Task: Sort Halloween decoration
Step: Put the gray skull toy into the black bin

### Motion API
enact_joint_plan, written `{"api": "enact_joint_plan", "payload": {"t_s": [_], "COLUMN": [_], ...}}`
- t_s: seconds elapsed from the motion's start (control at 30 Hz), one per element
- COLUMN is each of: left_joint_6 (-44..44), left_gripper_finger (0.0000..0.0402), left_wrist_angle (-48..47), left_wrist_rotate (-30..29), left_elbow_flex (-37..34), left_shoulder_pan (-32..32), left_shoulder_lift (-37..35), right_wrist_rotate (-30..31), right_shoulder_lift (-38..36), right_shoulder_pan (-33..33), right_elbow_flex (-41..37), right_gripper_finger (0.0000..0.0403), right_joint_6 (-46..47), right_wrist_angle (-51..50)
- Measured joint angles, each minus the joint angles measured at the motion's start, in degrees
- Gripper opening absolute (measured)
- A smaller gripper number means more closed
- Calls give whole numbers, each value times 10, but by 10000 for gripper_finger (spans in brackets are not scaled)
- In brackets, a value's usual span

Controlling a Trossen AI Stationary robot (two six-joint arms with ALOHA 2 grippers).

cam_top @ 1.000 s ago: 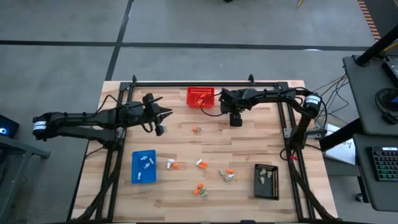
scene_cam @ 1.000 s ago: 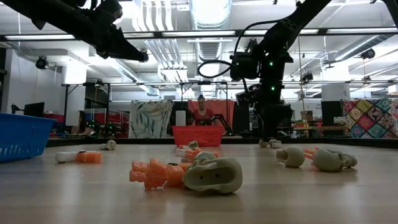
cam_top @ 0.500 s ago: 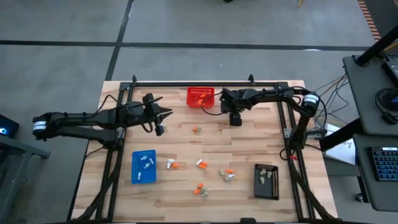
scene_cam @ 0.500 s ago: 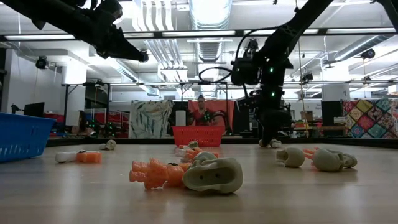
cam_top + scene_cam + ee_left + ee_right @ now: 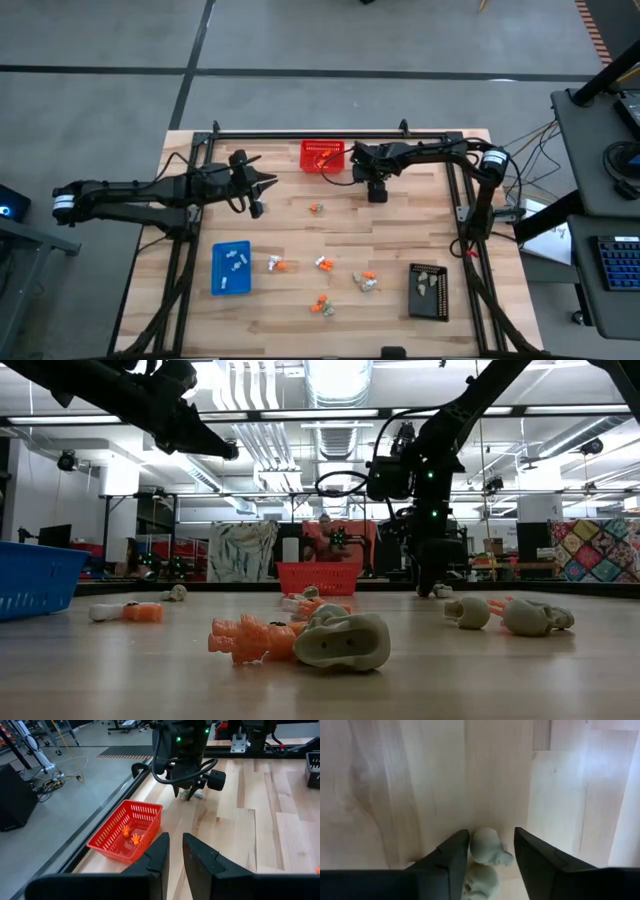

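Right wrist view: pale grey-beige skull trinket [image 5: 487, 846] lying on the wooden table [image 5: 390, 785], between the two dark fingers [image 5: 451, 851] of the right gripper [image 5: 491, 845], nearer one finger than the other, gap left on the far side; jaws apart, not clamped. Second pale trinket [image 5: 479, 881] just behind the first, touching it. High view: right gripper [image 5: 376, 190] low over the table's far half, just beside the red mesh basket [image 5: 322, 156], with the skull hidden beneath it. Left wrist view: same gripper [image 5: 189, 794] pointing down at the small pale piece [image 5: 194, 795] on the boards; orange trinkets [image 5: 131, 833] in the basket [image 5: 127, 831]. Left gripper [image 5: 255, 205] hanging above the table on the left side, fingers [image 5: 159, 854] close together with only a narrow slit, holding nothing. Other decorations scattered over the near half: orange and white pieces [image 5: 276, 265] beside the blue tray [image 5: 230, 268], more [image 5: 365, 281] near the black tray [image 5: 428, 291]. Low view: orange figure [image 5: 245, 638] and pale skull [image 5: 345, 639] touching, nearest the camera.
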Motion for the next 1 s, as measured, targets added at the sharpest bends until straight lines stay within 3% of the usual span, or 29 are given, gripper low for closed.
{"api": "enact_joint_plan", "payload": {"t_s": [0.4, 0.83, 1.0], "left_joint_6": [0, -5, -7], "left_gripper_finger": [36, 36, 36], "left_wrist_angle": [0, 0, 0], "left_wrist_rotate": [0, 0, 0], "left_elbow_flex": [0, 0, 0], "left_shoulder_pan": [0, 0, 0], "left_shoulder_lift": [0, 0, 0], "right_wrist_rotate": [4, -10, -83], "right_shoulder_lift": [1, 1, 1], "right_shoulder_pan": [-1, -2, -11], "right_elbow_flex": [18, 91, 126], "right_gripper_finger": [60, 53, 53], "right_joint_6": [6, 79, 131], "right_wrist_angle": [10, -25, -69]}}
